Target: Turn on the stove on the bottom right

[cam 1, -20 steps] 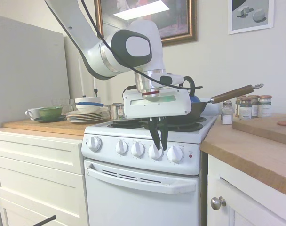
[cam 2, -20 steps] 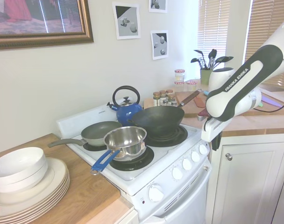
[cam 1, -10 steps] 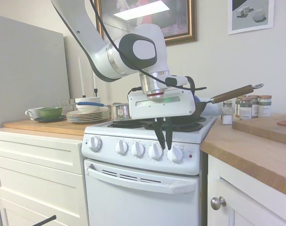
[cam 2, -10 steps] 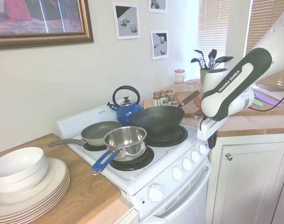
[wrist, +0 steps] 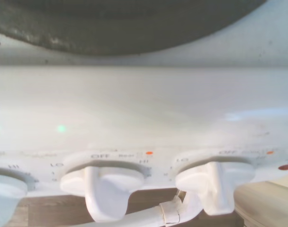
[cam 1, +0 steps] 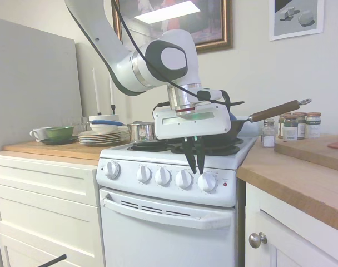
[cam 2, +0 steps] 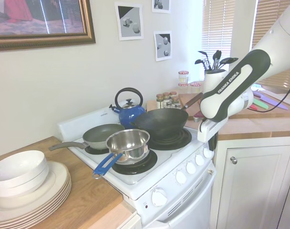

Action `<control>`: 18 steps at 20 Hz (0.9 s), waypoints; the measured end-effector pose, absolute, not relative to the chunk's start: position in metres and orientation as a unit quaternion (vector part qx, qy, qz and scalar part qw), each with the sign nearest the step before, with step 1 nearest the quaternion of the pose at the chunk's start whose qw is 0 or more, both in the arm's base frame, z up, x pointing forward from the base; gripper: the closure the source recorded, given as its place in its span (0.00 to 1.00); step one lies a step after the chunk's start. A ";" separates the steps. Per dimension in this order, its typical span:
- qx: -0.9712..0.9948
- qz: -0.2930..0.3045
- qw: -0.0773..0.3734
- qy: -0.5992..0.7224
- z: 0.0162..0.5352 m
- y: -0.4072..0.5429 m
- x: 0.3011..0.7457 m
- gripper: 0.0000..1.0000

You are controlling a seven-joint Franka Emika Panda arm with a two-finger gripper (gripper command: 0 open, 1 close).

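Stove: the white enamel freestanding stove (cam 1: 169, 222) stands between white drawer cabinets (cam 1: 44, 206) and a wooden counter (cam 1: 302, 178), with 5 round white knobs (cam 1: 163, 177) across its front panel.
Arm: the white robot arm (cam 1: 158, 61) reaches down over the front edge of the stove.
Wok: a black wok with a wooden handle (cam 2: 160, 122) sits on the front right burner, beside a blue kettle (cam 2: 129, 110).
Saucepan: a steel saucepan with a blue handle (cam 2: 127, 143) sits on a front burner.
Gripper: the gripper (cam 1: 195, 166) hangs just above the panel, between the 2 right-hand knobs.
Fingers: the black fingers (cam 1: 191, 158) point down, nearly together, clamped on nothing.
Light: a small red light (cam 1: 225, 184) shows right of the last knob.
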State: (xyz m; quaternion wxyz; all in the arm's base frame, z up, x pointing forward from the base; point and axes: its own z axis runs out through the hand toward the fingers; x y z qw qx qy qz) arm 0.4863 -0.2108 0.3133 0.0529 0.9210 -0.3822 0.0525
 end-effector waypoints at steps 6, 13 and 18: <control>0.918 0.056 0.054 -0.390 0.322 -0.220 0.489 1.00; 0.918 0.048 0.057 -0.390 0.315 -0.222 0.494 1.00; 0.916 0.042 0.060 -0.394 0.304 -0.228 0.502 1.00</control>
